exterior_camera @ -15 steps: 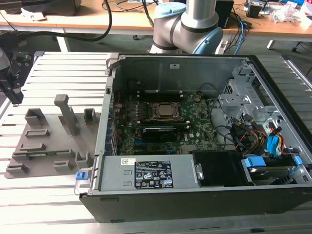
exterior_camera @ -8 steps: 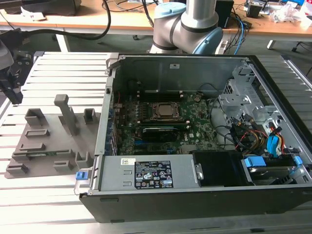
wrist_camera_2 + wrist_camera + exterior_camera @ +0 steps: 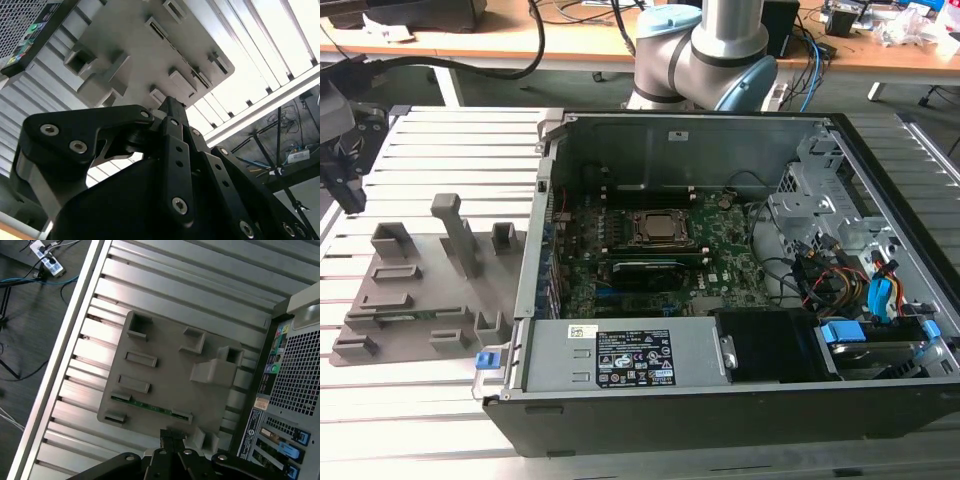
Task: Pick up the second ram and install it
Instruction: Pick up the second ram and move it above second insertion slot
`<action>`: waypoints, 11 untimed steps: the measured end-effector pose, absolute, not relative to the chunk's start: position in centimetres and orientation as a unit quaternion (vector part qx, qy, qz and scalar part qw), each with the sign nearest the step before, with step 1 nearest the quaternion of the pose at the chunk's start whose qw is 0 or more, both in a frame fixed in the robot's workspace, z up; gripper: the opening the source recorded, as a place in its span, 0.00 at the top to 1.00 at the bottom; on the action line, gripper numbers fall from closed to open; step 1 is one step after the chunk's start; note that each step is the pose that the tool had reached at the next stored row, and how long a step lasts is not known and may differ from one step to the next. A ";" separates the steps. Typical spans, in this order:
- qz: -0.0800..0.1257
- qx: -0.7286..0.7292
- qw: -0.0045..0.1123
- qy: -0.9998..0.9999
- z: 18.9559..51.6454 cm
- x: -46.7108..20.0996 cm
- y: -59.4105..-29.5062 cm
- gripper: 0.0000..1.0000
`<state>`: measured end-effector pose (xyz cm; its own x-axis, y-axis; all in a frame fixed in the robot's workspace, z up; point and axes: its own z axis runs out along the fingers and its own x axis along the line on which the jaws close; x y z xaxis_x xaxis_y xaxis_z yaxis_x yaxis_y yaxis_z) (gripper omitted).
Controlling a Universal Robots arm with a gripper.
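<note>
- The second ram [image 3: 150,407] stands on its long edge in the grey fixture plate [image 3: 165,375], with each end seated in a small holder. The plate lies on the slatted metal surface [image 3: 190,290] beside the open computer case [image 3: 880,130].
- In the first wrist view the gripper [image 3: 171,433] hangs over the plate near the stick and is not touching it. Its fingers are drawn together with nothing between them.
- The stick is probably light, stiff and thin, but fragile. Its chips and contact edge should not be squeezed or scraped.
- The best hold looks to be across the two flat faces at mid-length, between the holders, with the upper edge taken squarely so it lifts out without twisting.
</note>
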<state>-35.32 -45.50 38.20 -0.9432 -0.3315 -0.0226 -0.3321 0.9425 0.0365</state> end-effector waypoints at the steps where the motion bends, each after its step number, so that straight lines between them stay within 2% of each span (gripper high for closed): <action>1: 0.020 -0.175 0.008 0.984 38.2 -35.3 -45.5 0.89; 11: 0.020 -0.241 0.007 0.970 38.2 -35.3 -45.5 0.89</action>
